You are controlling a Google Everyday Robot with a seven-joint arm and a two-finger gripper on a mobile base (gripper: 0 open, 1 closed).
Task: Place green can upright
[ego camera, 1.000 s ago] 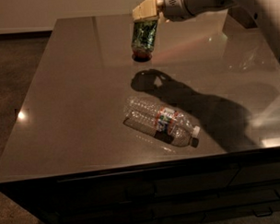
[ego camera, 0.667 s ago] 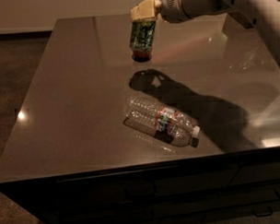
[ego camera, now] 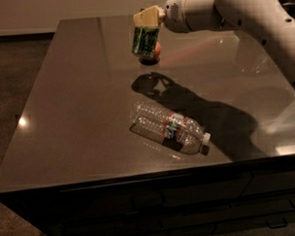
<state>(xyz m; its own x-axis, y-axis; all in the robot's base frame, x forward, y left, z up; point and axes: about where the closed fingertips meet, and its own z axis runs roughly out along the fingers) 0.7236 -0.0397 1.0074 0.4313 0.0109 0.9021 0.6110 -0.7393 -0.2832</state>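
1. Green can (ego camera: pixel 145 41) hangs just under the gripper (ego camera: pixel 147 22), whose fingers are clamped on its upper end. It is nearly upright, tilted slightly.
2. Its base hangs clear of the table (ego camera: pixel 65 118); they do not touch.
3. Probably light, smooth and thin-walled: it may slip or dent.
4. A moderate squeeze near the stiff top rim suits it.

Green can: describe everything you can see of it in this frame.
The green can is a small metal drink can with a green and white patterned label. It hangs near upright, slightly tilted, over the far part of the dark glossy table, gripped at its upper end by the cream claw. It appears clear of the surface: its shadow lies apart, nearer the camera. Nothing else touches it.
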